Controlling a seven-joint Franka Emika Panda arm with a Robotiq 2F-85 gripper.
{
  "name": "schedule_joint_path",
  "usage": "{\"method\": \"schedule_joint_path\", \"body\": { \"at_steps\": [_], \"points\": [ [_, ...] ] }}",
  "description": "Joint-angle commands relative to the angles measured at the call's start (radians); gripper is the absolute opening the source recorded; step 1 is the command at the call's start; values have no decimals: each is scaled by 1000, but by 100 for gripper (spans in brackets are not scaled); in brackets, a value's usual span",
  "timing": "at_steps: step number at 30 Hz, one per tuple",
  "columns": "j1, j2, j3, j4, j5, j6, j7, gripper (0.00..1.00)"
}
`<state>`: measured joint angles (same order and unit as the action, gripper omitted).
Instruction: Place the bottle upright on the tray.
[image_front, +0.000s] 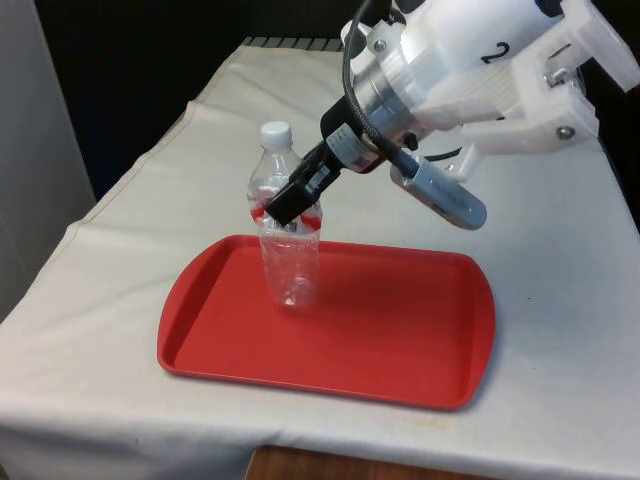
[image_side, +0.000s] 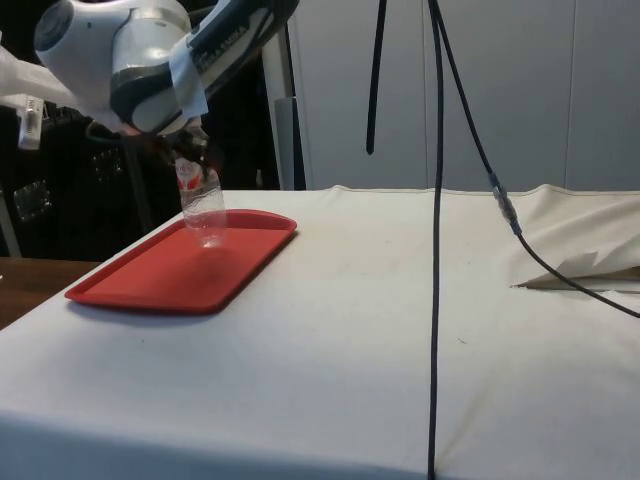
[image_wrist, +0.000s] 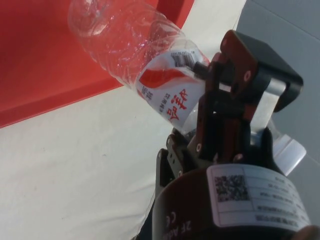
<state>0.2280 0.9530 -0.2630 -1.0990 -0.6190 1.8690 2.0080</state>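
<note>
We have the black two-finger pincer (image_front: 291, 203) clenched on the labelled upper body of the clear, empty-looking plastic bottle (image_front: 287, 262) (light, thin-walled, probably crushable), upright left-centre on the red plastic tray (image_front: 400, 330).

Clear crinkled plastic bottle (image_front: 288, 240) w/ white screw cap and red-and-white label: upright, base on the flat red plastic tray (image_front: 400, 340), twd its far corner at the front view's left. Looks empty. Tray lies flat on bench w/ raised rim, rounded corners.
</note>
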Motion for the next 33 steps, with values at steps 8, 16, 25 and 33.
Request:
{"method": "schedule_joint_path", "body": {
  "at_steps": [8, 16, 25, 33],
  "points": [
    [-5, 23, -4, 26, 2, -10, 1, 14],
    [-5, 25, -5, 29, 1, -10, 0, 14],
    [-4, 26, -5, 27, 0, -12, 1, 14],
    [-9, 37, 0, 29, 5, -7, 1, 14]
  ]
}}
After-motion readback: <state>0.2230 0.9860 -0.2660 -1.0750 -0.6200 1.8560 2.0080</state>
